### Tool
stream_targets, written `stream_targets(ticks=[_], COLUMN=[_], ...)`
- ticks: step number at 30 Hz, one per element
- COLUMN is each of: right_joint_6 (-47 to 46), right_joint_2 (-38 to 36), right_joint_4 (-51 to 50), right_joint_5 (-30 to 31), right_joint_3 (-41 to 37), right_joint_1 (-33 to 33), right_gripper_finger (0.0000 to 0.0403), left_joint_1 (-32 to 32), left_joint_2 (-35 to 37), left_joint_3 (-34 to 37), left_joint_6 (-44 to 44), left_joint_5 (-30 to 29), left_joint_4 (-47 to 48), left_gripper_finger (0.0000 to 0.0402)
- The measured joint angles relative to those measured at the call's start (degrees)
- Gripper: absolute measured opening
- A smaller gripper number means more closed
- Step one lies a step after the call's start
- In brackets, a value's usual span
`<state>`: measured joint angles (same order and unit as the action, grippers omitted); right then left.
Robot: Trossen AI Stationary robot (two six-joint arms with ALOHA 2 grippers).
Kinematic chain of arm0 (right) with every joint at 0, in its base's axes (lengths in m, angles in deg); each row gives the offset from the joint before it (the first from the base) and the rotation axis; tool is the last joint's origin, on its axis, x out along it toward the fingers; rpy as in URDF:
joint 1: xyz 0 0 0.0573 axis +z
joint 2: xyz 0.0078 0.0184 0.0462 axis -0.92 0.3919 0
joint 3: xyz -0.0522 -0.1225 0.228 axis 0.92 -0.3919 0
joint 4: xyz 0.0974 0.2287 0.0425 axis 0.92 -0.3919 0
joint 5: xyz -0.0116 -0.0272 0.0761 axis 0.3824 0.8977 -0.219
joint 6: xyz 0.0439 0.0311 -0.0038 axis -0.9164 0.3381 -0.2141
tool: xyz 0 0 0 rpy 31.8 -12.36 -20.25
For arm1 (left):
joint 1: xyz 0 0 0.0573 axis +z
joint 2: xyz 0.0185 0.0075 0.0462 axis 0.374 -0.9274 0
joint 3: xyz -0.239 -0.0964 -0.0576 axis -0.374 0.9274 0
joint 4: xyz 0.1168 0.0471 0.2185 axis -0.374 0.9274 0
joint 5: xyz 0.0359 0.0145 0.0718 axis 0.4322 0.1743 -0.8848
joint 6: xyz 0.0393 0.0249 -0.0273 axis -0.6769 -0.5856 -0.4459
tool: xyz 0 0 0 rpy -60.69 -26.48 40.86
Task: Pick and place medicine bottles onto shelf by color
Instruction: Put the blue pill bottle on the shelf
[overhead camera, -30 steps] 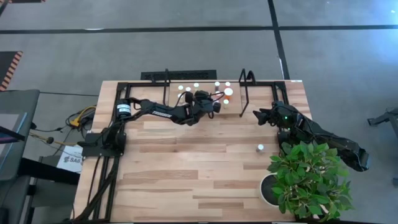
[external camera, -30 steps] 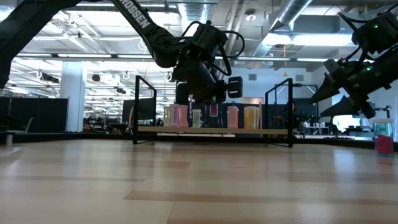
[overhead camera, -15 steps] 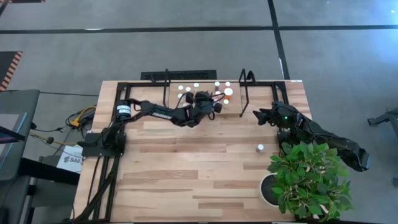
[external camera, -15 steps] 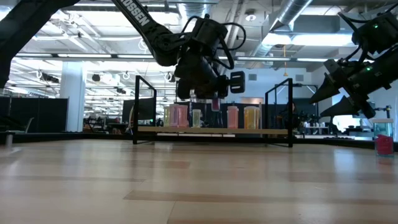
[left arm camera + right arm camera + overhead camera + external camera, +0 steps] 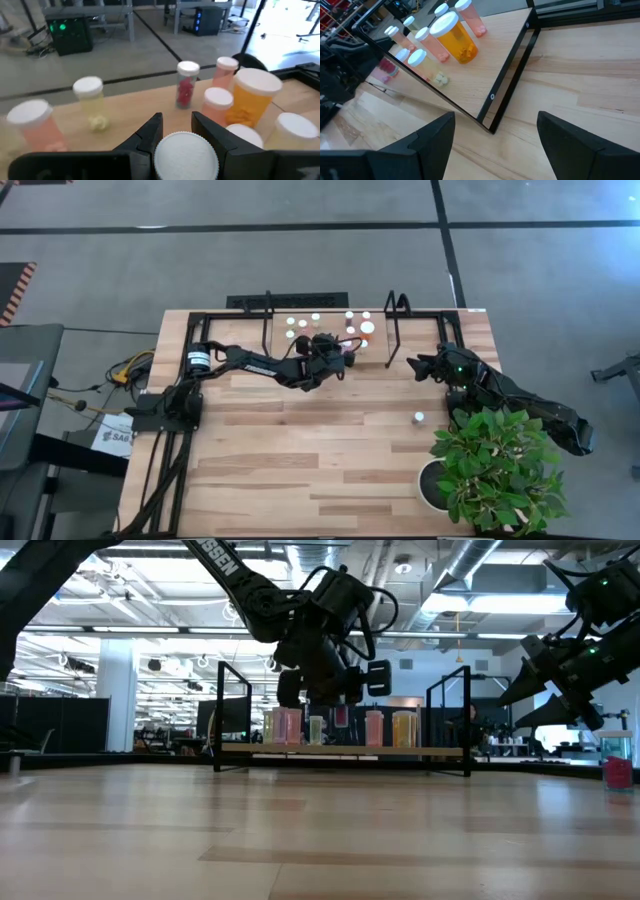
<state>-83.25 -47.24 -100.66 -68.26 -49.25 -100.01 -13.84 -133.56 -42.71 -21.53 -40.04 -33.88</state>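
The shelf (image 5: 380, 352) stands at the table's far edge, a light board in a black frame. Several white-capped bottles stand on it: pink ones (image 5: 222, 75), a pale yellowish one (image 5: 92, 102), a red-filled one (image 5: 186, 90) and a larger-capped orange one (image 5: 250, 100). My left gripper (image 5: 335, 350) is over the shelf, shut on a white-capped bottle with a dark pink body (image 5: 341, 716). My right gripper (image 5: 415, 365) hangs open and empty to the right of the shelf. One more pink bottle (image 5: 419, 418) stands alone on the table. My left gripper pinches the bottle between its two fingers (image 5: 150, 132), just under its white cap (image 5: 185, 155). The fingers slant down toward the table's far side. The bottle hangs upright below them, its bottom above the shelf board (image 5: 400, 750).
A leafy plant in a round white pot (image 5: 435, 485) stands at the table's near right, beside my right arm. The shelf's two upright black hoops (image 5: 450, 720) rise on either side of the bottles. Bare tabletop (image 5: 300, 440) lies in front of the shelf.
My left gripper has stayed shut on the bottle over the shelf. It rose a little, came back down, and shifted slightly toward the table's near side. The bottle has stayed upright.
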Motion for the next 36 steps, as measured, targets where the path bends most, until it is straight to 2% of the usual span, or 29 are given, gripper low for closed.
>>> stream_targets(ticks=[6, 12, 20, 32, 36], right_joint_6=[0.0, 0.0, 0.0, 0.0, 0.0], right_joint_2=[0.0, 0.0, 0.0, 0.0, 0.0], right_joint_4=[0.0, 0.0, 0.0, 0.0, 0.0], right_joint_5=[0.0, 0.0, 0.0, 0.0, 0.0], right_joint_3=[0.0, 0.0, 0.0, 0.0, 0.0], right_joint_1=[0.0, 0.0, 0.0, 0.0, 0.0], right_gripper_finger=[0.0305, 0.0305, 0.0305, 0.0305, 0.0305], left_joint_1=[-0.6, -0.8, -0.8, -4.4, -6.1], left_joint_2=[0.1, 0.2, 0.1, 0.0, 0.0], left_joint_3=[-0.1, -0.1, -0.1, -0.8, -0.9], left_joint_6=[4.1, 3.3, -1.7, -2.1, 1.2], left_joint_5=[-0.9, 0.2, 0.4, -1.5, -1.1], left_joint_4=[2.7, 2.7, -2.4, -1.5, 2.7], left_gripper_finger=[0.0080, 0.0080, 0.0080, 0.0080, 0.0080])
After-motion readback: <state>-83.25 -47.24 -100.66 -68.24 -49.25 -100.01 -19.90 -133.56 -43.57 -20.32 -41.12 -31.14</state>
